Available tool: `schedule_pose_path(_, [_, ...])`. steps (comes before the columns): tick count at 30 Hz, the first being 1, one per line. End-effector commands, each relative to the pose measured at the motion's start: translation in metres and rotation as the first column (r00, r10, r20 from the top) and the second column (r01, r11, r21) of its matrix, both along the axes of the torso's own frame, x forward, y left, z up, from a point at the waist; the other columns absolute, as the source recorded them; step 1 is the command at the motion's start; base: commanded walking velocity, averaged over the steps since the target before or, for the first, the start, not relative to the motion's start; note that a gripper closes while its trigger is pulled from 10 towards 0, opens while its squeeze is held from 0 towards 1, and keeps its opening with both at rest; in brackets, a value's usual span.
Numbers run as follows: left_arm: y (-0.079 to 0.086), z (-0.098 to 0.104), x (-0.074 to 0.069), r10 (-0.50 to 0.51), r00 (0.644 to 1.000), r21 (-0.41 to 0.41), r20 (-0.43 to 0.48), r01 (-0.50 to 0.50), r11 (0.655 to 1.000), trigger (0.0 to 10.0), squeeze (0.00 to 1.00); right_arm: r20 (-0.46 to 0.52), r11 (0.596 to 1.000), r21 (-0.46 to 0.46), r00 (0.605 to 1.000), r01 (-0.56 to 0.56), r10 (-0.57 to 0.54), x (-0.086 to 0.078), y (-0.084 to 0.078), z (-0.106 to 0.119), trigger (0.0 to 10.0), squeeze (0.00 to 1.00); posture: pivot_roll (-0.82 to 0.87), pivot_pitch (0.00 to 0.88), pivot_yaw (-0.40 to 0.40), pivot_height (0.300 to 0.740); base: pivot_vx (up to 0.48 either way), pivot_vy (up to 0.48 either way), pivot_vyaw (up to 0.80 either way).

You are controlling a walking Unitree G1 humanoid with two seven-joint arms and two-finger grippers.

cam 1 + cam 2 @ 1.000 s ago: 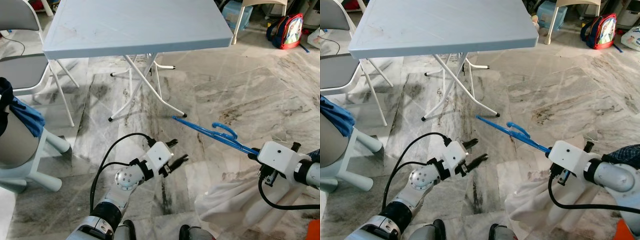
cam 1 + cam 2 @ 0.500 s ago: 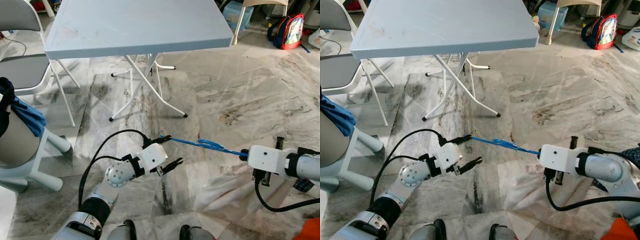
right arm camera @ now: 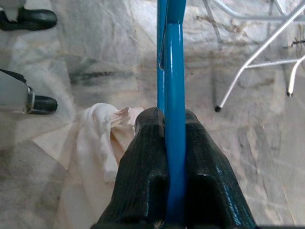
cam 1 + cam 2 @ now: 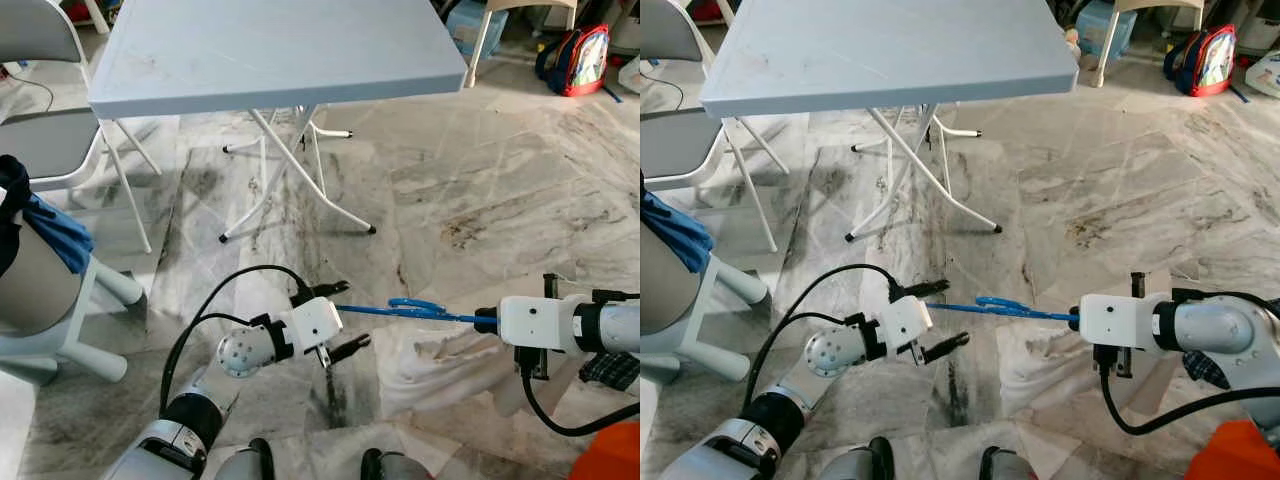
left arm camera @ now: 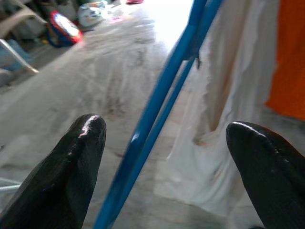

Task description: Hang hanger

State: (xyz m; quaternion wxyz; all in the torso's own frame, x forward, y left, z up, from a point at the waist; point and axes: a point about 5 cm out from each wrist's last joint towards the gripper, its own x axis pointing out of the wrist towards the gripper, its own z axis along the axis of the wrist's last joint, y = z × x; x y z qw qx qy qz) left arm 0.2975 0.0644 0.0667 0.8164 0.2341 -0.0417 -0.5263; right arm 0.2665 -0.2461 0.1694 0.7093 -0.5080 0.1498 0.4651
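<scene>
Far left — a grey folding chair point(image 4: 45, 120) and a blue cloth point(image 4: 55, 235) draped on a white stand point(image 4: 60, 310). Beside them a pale blue folding table point(image 4: 270, 50) on white crossed legs, standing on the marble floor point(image 4: 480, 170).

Left gripper point(image 4: 338, 320) high over the floor in front of the table's near edge, fingers point(image 5: 71, 176) spread wide, released. The tip of the blue hanger point(image 4: 405, 310) lies in the gap between them; contact with either finger cannot be confirmed.

Hanger runs roughly level, edge-on, from the left gripper across to the right gripper point(image 3: 167, 157) — held in the air above a crumpled white cloth point(image 4: 440, 355) on the floor. Right gripper clenched on the hanger's far end, the blue bars pinched between both black fingers point(image 3: 143, 167).

Far right: a red backpack point(image 4: 582, 60) near the back, an orange object point(image 4: 610, 455) at the bottom corner.
</scene>
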Motion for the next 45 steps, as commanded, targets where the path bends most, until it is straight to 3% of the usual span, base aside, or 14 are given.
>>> schedule_pose_path(1, [-0.003, -0.005, -0.003, -0.034, 0.998, 0.017, -0.047, 0.035, 0.999, 10.0, 0.00, -0.005, 0.999, -0.008, 0.999, -0.041, 0.041, -0.002, 0.003, 0.008, 10.0, 0.00, -0.10, 0.250, 0.025, 0.740, 0.000, 0.000, 0.00])
schedule_pose_path(2, [-0.005, -0.005, -0.003, -0.044, 0.997, 0.019, -0.058, 0.046, 0.999, 3.8, 0.00, -0.015, 0.999, -0.009, 0.999, -0.052, 0.052, -0.003, 0.005, 0.008, 10.0, 0.00, -0.11, 0.250, 0.025, 0.740, 0.000, 0.000, 0.00])
schedule_pose_path(3, [-0.006, -0.005, -0.003, -0.051, 0.997, 0.021, -0.063, 0.053, 0.998, 3.8, 0.00, -0.023, 0.998, -0.009, 0.998, -0.060, 0.059, -0.004, 0.006, 0.008, 10.0, 0.00, -0.11, 0.250, 0.025, 0.740, 0.000, 0.000, 0.00])
schedule_pose_path(4, [-0.008, -0.005, -0.002, -0.060, 0.995, 0.019, -0.077, 0.061, 0.998, 0.0, 0.00, -0.038, 0.997, -0.005, 0.997, -0.073, 0.073, -0.007, 0.008, 0.008, 10.0, 0.00, -0.11, 0.250, 0.025, 0.740, 0.000, 0.000, 0.00])
schedule_pose_path(14, [-0.006, -0.002, 0.004, -0.051, 0.994, 0.036, -0.098, 0.054, 0.998, 0.0, 0.00, -0.085, 0.995, -0.016, 0.992, -0.095, 0.093, -0.014, 0.009, 0.006, 10.0, 0.00, -0.12, 0.252, 0.026, 0.740, 0.000, 0.000, 0.00])
schedule_pose_path(32, [-0.016, -0.003, -0.001, -0.131, 0.979, 0.028, -0.154, 0.137, 0.990, 0.0, 0.00, -0.111, 0.992, -0.014, 0.986, -0.129, 0.126, -0.014, 0.020, -0.002, 10.0, 0.00, -0.11, 0.255, 0.024, 0.740, 0.000, 0.000, 0.00])
schedule_pose_path(45, [-0.016, -0.008, -0.003, -0.157, 0.968, 0.059, -0.194, 0.172, 0.983, 0.0, 0.00, -0.124, 0.991, -0.035, 0.985, -0.125, 0.120, -0.014, 0.016, -0.004, 10.0, 0.00, -0.12, 0.252, 0.019, 0.740, 0.000, 0.000, 0.00])
